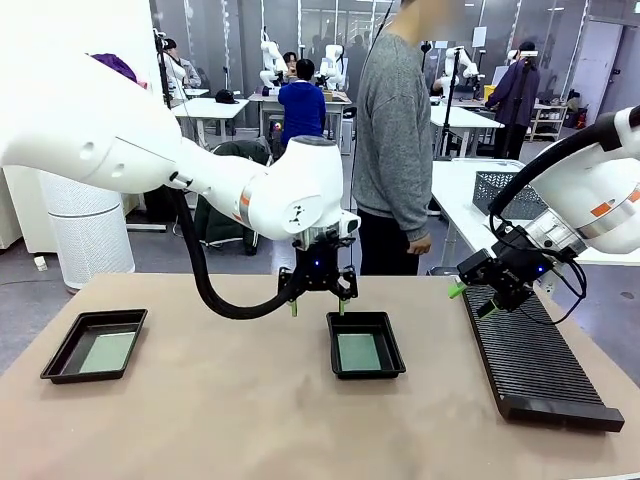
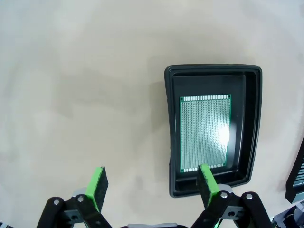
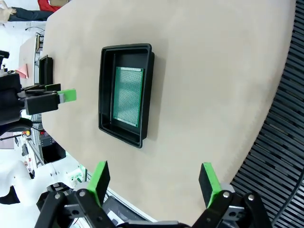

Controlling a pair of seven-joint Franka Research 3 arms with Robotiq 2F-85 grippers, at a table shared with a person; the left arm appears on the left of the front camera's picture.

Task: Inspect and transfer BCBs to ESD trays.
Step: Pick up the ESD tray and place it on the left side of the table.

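bcb (image 1: 358, 351) flat in tray (image 1: 366, 372), long axis toward person; both end effectors spread, empty.

We see a beige table (image 1: 200, 420) in an open workshop with a grey floor (image 1: 150, 255). Behind it stand white tables (image 1: 205, 108) and a white ribbed cylinder (image 1: 85, 230). Lighting is bright, even.

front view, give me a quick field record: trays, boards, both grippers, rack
left tray: near the table's left edge, holds one board
middle tray: holds one board lying flat
left gripper: open, empty, above the middle tray's far rim
right gripper: open, empty, over the rack's far end
rack: long black ribbed, on the table's right side
person: stands at the far side
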